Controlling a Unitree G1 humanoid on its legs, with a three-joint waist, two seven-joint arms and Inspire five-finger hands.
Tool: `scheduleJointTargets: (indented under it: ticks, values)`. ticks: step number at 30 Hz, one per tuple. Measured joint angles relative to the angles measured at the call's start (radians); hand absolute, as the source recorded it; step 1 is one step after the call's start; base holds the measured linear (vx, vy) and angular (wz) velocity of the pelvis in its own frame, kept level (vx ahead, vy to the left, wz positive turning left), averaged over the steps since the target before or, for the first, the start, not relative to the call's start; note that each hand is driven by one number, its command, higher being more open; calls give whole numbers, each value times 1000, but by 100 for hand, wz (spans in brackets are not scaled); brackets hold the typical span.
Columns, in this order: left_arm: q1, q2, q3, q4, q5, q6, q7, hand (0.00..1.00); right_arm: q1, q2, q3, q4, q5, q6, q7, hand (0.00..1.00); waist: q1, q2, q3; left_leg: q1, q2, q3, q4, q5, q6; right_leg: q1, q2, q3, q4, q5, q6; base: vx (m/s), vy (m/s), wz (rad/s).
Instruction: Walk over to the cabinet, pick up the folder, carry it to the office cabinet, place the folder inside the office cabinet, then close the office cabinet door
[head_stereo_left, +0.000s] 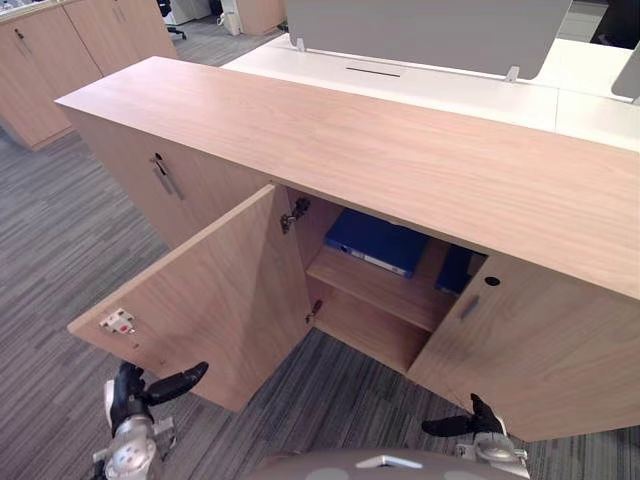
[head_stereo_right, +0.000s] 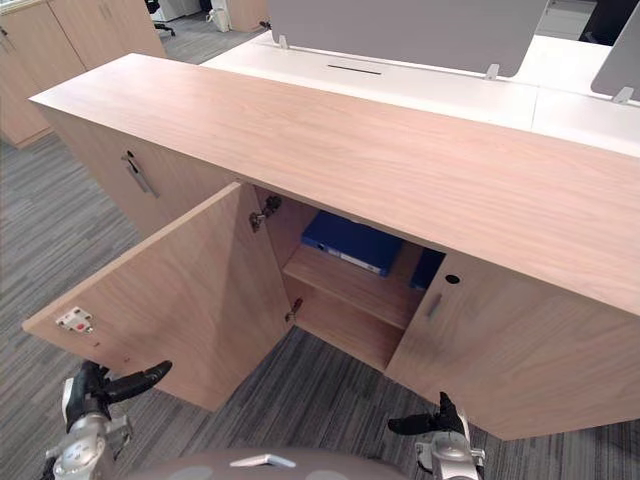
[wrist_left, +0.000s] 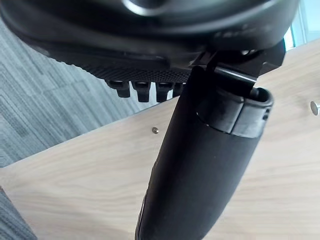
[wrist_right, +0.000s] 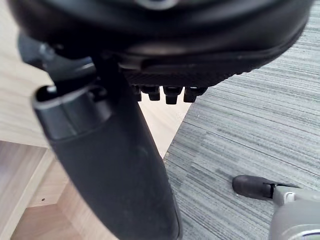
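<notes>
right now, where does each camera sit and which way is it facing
Left eye view: on the head, looking down at the office cabinet, its open door and the blue folder inside; left hand and right hand low.
Right eye view: beside it, same scene, both hands low.
Left wrist view: on that wrist, along its hand at the door's wood and carpet.
Right wrist view: on that wrist, along its hand at carpet and cabinet wood.
Shared: both eye views show the folder.
</notes>
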Motion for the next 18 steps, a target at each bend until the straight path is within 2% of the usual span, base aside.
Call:
scheduleJointTargets:
  ticks: [5,10,18]
  values:
    - [98,6,-93,-33,0,-7,-52,100,7,-5,39,21,-1,0,16,100,0,10,2,-4,-17,6,0,0,11,-5,-17,8,-2,8,13,-28,39,-3]
    - [141,17,-166,-33,3,-5,-91,100,7,6,42,23,-1,0,29,100,-1,12,0,-43,-25,11,0,0,11,-55,-25,23,6,15,23,-47,25,-5]
    - [150,22,-340,59,111,60,-172,100,-2,6,80,30,-21,1,33,100,-14,20,-5,-85,-29,40,1,10,27,-116,-24,61,5,32,26,16,10,-13]
